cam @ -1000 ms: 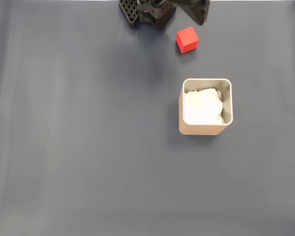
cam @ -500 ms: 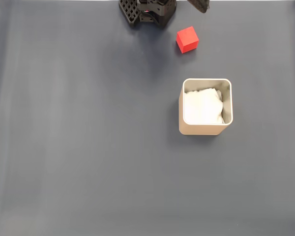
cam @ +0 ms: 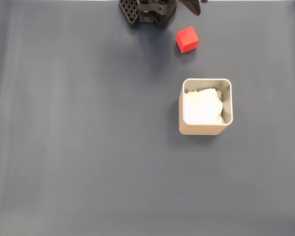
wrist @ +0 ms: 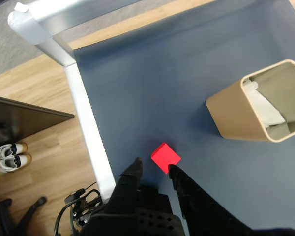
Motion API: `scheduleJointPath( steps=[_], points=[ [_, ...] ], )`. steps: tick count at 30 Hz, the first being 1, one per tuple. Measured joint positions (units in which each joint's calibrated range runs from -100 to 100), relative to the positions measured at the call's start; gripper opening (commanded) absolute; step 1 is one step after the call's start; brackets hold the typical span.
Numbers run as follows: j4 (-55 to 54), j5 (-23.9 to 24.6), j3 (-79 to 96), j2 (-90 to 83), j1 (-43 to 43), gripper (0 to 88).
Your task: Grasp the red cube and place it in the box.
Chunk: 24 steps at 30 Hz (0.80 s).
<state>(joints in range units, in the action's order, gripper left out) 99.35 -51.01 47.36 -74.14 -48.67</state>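
Two fingers of your claw (wrist: 154, 168) hang narrowly parted above the mat, cube (wrist: 165, 157) just ahead, box (wrist: 236, 116) beyond.

We see a dark grey table (cam: 88, 147). On it rest the red cube (cam: 187, 39) at the near side and the box (cam: 205, 129) farther, apart.
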Motion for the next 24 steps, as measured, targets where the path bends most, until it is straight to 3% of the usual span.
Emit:
scheduleJointPath(
  steps=[9,18,24],
  points=[
    [-1.46,3.08,0.46,0.18,2.93,31.0],
    [-3.49,3.22,0.46,0.54,9.70,33.4],
    [-3.49,6.64,0.46,3.92,11.72,33.3]
  ],
)
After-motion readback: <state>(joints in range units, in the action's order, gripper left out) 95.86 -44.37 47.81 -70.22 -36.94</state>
